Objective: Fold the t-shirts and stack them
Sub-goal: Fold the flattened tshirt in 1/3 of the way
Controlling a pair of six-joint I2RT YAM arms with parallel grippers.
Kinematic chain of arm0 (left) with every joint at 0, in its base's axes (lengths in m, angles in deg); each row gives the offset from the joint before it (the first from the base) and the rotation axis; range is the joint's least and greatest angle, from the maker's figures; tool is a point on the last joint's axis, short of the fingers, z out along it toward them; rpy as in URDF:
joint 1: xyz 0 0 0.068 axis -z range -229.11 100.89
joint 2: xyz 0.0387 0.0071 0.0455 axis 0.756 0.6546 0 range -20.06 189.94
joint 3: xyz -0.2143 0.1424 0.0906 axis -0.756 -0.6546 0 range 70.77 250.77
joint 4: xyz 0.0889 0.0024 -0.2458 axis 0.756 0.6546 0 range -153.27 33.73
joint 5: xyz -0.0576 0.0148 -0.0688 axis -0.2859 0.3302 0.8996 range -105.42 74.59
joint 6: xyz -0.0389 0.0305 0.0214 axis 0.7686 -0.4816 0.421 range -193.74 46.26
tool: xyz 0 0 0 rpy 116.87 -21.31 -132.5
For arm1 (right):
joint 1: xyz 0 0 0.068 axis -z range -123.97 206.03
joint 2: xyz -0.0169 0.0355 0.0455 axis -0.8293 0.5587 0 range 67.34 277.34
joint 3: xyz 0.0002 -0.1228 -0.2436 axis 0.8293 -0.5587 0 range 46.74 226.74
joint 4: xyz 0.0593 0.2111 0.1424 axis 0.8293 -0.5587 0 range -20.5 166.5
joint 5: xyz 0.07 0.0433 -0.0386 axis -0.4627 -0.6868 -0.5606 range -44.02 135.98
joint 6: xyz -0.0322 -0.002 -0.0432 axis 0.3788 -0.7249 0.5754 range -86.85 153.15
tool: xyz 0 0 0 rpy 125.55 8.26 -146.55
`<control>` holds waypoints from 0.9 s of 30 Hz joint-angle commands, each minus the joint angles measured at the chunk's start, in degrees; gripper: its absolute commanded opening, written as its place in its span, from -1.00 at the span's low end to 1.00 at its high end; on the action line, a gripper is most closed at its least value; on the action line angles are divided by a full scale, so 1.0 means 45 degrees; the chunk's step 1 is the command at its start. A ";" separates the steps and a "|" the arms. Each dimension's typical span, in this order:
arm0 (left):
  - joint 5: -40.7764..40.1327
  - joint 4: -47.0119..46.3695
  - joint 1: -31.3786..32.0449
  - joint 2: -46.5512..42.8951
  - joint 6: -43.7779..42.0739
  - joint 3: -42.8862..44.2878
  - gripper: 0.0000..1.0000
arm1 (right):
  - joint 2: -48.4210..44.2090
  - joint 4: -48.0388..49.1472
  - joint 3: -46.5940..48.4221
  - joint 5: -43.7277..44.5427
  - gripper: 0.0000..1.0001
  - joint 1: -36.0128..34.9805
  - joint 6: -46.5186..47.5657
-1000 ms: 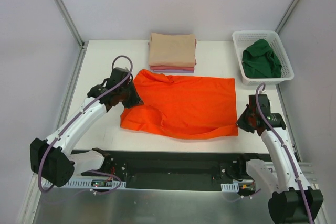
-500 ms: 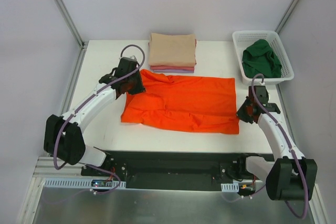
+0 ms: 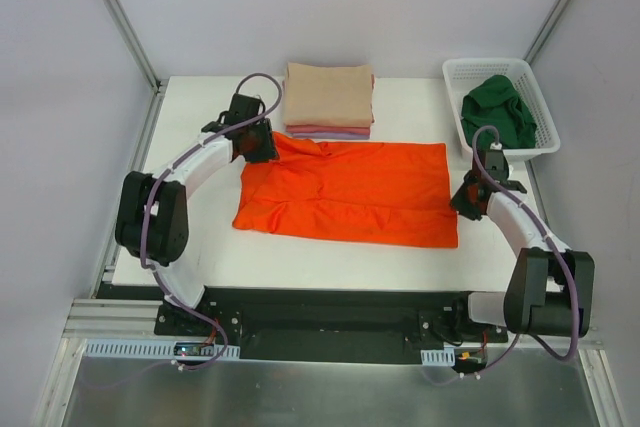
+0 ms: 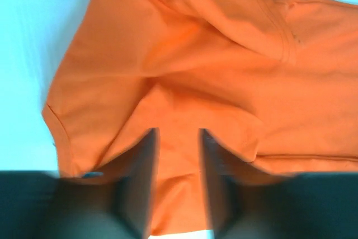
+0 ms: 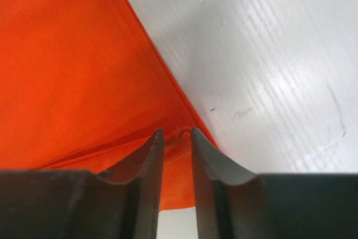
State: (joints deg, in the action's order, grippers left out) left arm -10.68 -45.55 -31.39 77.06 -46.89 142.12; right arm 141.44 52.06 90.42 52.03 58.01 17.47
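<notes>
Orange shirt: it is lying spread out on the table, in the middle, with some soft creases along its near part.
Left pincer: it is hovering at the far left corner of the orange shirt, just beside the stack. In the left wrist view its fingers are looking blurred, standing a little apart with orange cloth between them; I cannot tell if they are gripping it.
Right pincer: it is sitting at the right edge of the orange shirt. In the right wrist view the fingers are opening, with a small fold of the shirt's edge loose between their tips.
Folded stack: it is resting at the far side of the table, the beige shirt on top, the pink and lavender edges showing under it.
Green shirt: it is lying crumpled inside the white basket at the far right corner.
</notes>
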 commanded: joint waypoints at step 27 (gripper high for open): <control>0.2230 -0.1085 -0.0205 -0.2129 0.1885 -0.5677 0.98 | 0.2027 0.2112 0.0488 -0.3298 0.93 -0.0909 0.2722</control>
State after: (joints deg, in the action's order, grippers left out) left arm -0.48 -49.53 -29.69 67.66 -38.56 119.72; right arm 148.13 61.02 87.73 31.11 52.90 25.78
